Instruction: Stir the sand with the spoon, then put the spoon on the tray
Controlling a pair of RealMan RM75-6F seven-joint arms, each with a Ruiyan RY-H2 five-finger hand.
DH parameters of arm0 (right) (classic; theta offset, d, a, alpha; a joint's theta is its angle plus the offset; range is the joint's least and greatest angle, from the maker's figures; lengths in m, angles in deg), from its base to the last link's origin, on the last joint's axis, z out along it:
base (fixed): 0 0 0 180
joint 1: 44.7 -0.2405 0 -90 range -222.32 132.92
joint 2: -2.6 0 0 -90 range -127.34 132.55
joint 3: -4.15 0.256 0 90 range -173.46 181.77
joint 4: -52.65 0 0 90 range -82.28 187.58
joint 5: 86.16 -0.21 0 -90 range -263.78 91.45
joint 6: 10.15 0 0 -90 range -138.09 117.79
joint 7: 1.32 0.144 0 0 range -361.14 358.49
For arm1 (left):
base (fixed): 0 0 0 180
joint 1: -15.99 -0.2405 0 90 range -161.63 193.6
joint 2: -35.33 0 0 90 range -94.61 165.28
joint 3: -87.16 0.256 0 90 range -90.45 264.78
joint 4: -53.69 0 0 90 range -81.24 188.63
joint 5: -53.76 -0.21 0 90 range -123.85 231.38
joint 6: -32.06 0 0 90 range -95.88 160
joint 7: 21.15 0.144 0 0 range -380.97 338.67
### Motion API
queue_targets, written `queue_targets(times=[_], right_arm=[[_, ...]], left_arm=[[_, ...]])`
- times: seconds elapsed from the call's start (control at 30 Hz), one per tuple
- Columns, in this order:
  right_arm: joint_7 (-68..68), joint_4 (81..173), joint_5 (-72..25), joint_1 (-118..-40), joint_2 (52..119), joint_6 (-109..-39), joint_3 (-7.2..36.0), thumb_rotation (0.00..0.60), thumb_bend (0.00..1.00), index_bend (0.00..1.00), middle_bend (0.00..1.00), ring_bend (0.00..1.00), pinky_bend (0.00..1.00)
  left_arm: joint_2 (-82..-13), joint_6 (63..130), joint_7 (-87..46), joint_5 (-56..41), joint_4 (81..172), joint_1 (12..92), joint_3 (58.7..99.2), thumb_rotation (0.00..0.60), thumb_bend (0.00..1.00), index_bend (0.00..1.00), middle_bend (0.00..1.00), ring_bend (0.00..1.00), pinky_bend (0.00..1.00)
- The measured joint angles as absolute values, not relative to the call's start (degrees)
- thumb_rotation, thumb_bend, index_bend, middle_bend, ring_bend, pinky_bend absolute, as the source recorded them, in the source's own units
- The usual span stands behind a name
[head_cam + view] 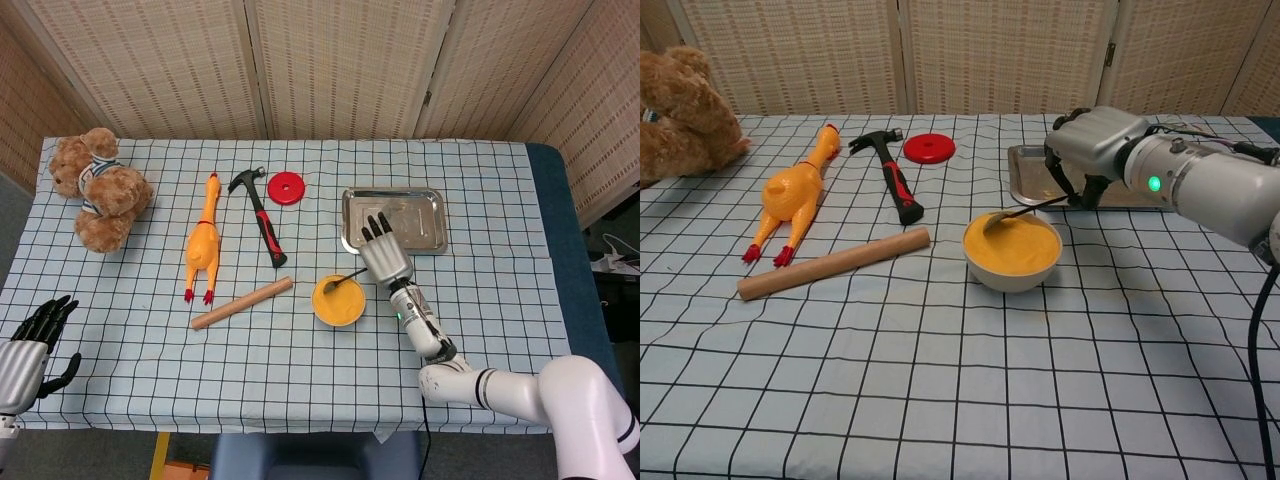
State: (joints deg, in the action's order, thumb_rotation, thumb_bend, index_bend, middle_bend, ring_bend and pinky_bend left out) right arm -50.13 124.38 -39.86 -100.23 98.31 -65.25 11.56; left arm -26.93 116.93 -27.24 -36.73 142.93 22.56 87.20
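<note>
A white bowl (1012, 273) (338, 301) of yellow sand stands mid-table. My right hand (1087, 140) (384, 257) grips the handle of a metal spoon (1018, 211) (343, 279); the spoon's head touches the sand at the bowl's far left side. The hand hovers just right of the bowl, in front of the metal tray (1026, 168) (424, 220). My left hand (30, 348) hangs off the table's near left corner in the head view, fingers apart and holding nothing.
A wooden rod (833, 263), a rubber chicken (792, 190), a hammer (894, 180) and a red disc (929, 149) lie left of the bowl. A teddy bear (100, 187) sits at the far left.
</note>
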Motion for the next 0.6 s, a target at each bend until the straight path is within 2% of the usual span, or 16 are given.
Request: queue_targets(times=[0.4, 0.6], right_arm=[[-52.81, 135.52, -42.08, -99.48, 89.87, -63.24, 9.09, 0.6, 0.9, 0.94, 0.19, 0.0, 0.0], [-49.08, 135.75, -38.96, -98.17, 90.02, -67.41, 10.1, 0.6, 0.9, 0.93, 0.2, 0.0, 0.0]], left_arm=[[-26.95, 118.12, -26.58, -38.03, 143.47, 22.13, 87.62, 0.6, 0.45, 0.0, 0.0, 0.0, 0.18], [-26.9, 118.4, -26.43, -38.17, 143.69, 22.05, 87.57, 0.6, 0.45, 0.0, 0.0, 0.0, 0.18]])
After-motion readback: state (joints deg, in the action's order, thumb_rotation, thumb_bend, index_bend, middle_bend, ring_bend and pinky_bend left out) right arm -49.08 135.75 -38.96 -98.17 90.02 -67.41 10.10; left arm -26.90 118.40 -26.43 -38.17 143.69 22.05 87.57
